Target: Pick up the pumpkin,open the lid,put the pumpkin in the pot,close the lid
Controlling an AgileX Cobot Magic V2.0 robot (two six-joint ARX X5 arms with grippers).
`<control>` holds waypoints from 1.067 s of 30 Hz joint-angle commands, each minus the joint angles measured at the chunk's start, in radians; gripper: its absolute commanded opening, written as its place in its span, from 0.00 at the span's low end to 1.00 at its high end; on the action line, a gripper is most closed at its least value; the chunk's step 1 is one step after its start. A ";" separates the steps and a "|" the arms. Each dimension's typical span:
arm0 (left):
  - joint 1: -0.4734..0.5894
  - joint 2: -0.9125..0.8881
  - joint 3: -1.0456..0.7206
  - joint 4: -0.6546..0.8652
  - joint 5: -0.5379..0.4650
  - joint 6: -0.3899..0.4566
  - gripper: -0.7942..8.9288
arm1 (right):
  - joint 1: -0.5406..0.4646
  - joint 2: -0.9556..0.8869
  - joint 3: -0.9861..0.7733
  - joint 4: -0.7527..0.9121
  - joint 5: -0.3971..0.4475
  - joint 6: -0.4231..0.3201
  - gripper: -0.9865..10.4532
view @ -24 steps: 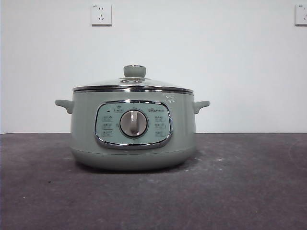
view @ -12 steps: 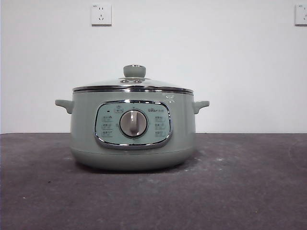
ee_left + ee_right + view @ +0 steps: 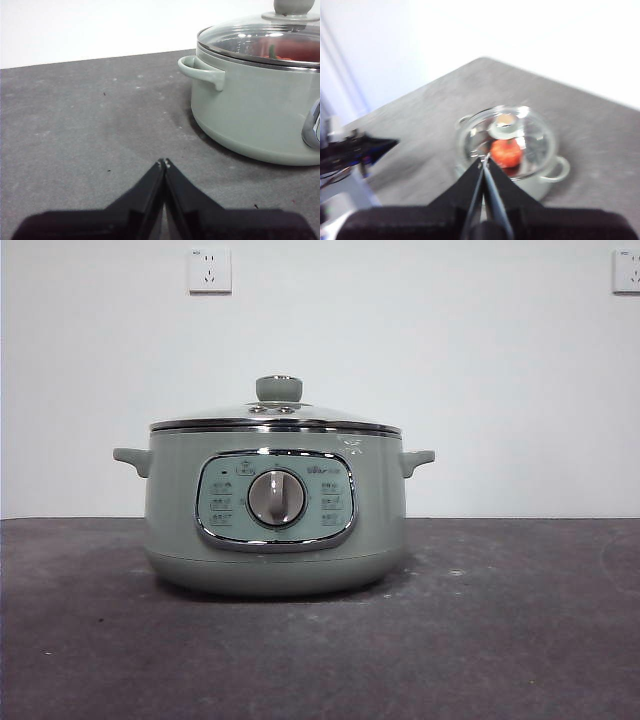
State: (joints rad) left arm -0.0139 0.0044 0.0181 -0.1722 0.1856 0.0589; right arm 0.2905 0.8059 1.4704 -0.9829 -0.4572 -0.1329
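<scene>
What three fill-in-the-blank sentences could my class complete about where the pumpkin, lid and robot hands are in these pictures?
1. The pumpkin lies ____ the pot.
2. The lid rests ____ on the pot's rim.
3. The left hand, low over the table beside the pot, has its jaws ____.
4. The right hand hangs high ____ the pot, holding nothing.

Missing words: inside; closed; shut; above

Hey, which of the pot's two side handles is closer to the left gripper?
The handle that shows in the left wrist view, sticking out of the pot toward the left gripper. The opposite handle is out of view past the right edge there.
</scene>
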 commanded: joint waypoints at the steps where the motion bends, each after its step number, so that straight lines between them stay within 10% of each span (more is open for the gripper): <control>1: 0.003 -0.003 -0.016 0.001 -0.001 -0.007 0.08 | -0.098 -0.117 -0.195 0.121 -0.005 -0.022 0.09; 11: 0.003 -0.003 -0.016 0.001 -0.001 -0.007 0.08 | -0.211 -0.511 -0.870 0.651 0.014 0.020 0.09; 16: 0.003 -0.003 -0.016 0.001 -0.001 -0.007 0.08 | -0.212 -0.659 -1.136 0.815 0.223 0.132 0.09; 32: 0.003 -0.003 -0.016 0.001 -0.001 -0.007 0.08 | -0.212 -0.805 -1.464 0.842 0.255 0.130 0.09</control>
State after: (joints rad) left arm -0.0139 0.0044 0.0181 -0.1722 0.1856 0.0589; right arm 0.0784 0.0051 0.0128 -0.1402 -0.2039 -0.0040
